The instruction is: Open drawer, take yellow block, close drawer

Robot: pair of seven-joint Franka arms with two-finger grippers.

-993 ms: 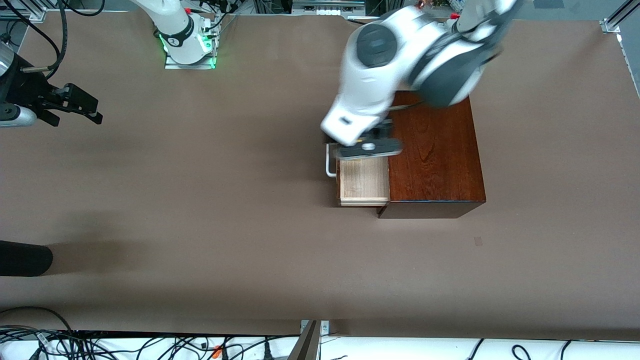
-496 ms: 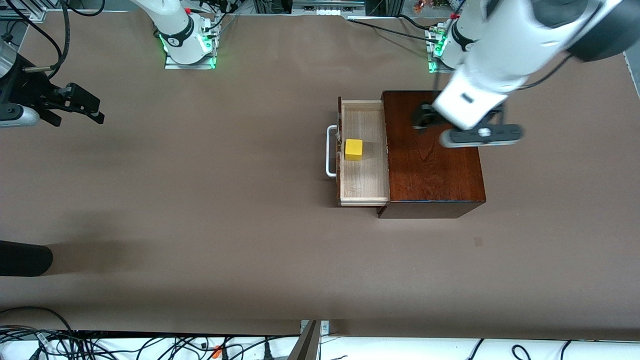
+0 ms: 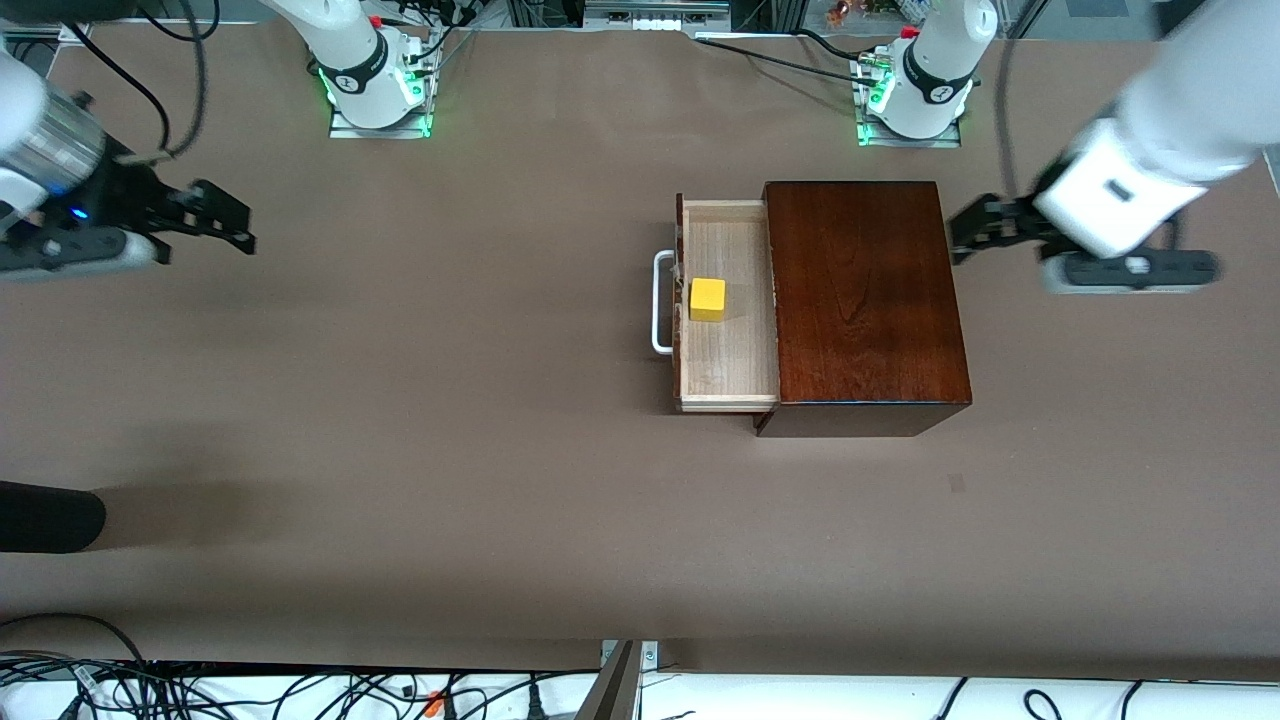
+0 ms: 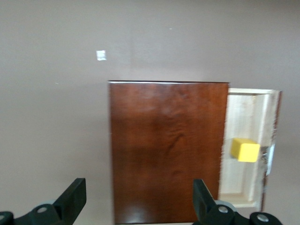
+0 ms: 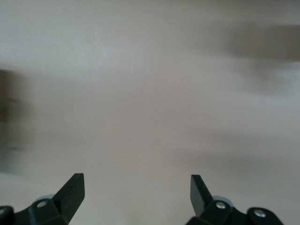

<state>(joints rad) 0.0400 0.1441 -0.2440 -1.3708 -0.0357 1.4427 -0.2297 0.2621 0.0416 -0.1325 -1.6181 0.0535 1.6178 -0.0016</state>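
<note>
Wooden box [image 3: 865, 300], centre frame, its drawer [image 3: 728, 375] pulled out; yellow block [image 3: 708, 299] inside. Left gripper [image 3: 968, 230], upper right, and right gripper [image 3: 225, 218], upper left, both spread wide, empty. Risk: a misaligned descent strikes the drawer wall.

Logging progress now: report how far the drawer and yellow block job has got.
Done: the drawer is pulled out of its box. In hand: nothing. The yellow block sits in the drawer, the left hand is open over the table beside the box, and the right hand is open over bare table well away from the box. Left: taking the block, closing the drawer.
</note>
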